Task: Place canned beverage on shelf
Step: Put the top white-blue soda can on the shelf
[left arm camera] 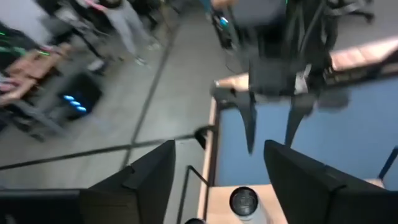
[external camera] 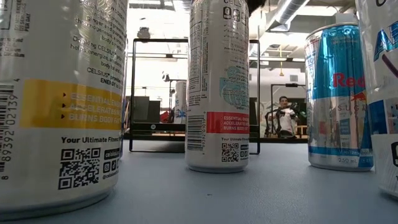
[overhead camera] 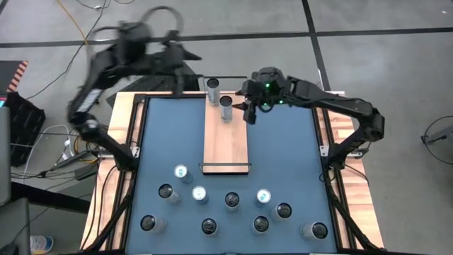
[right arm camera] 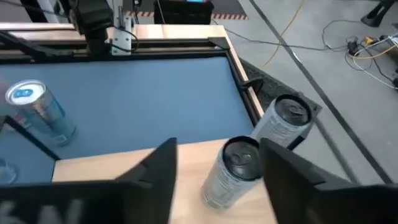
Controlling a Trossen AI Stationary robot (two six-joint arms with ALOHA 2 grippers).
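Note:
The shelf (overhead camera: 226, 142) is a light-wood board lying along the middle of the blue table, with a black rail (overhead camera: 225, 167) at its near end. Two silver cans stand upright on its far end, one farther (overhead camera: 212, 88) and one nearer (overhead camera: 226, 106). My right gripper (overhead camera: 249, 108) is open just right of the nearer can. In the right wrist view the nearer can (right arm camera: 236, 171) shows between the two fingers of that gripper (right arm camera: 217, 146), apart from them, with the farther can (right arm camera: 285, 119) behind. My left gripper (overhead camera: 178, 76), blurred, is open and empty off the shelf's far left corner; the left wrist view (left arm camera: 219, 149) shows a can top (left arm camera: 244, 202).
Several cans stand on the near half of the blue table (overhead camera: 283, 142), among them blue-topped ones (overhead camera: 181, 172) (overhead camera: 264, 195). They fill the front of the low view (external camera: 217, 87). Wooden strips (overhead camera: 134, 127) edge the table. A person (external camera: 286, 117) sits in the room behind.

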